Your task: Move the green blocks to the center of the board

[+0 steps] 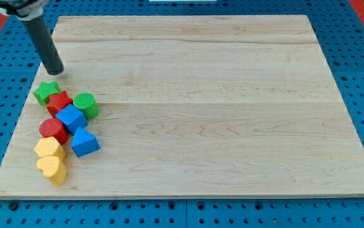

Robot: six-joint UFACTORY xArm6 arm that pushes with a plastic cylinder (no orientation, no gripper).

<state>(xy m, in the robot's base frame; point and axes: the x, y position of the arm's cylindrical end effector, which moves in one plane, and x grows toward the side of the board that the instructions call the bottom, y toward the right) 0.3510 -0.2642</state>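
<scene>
A green star block (45,91) lies near the board's left edge. A green cylinder (86,104) lies to its right, with a red star block (59,101) between them. My tip (56,71) rests on the board just above the green star, a small gap apart. The rod rises toward the view's top left.
The wooden board (201,95) sits on a blue pegboard. Below the green blocks, clustered at the left: a blue cube (71,118), a red cylinder (53,130), a blue triangular block (84,142), a yellow block (49,149) and a yellow heart (52,169).
</scene>
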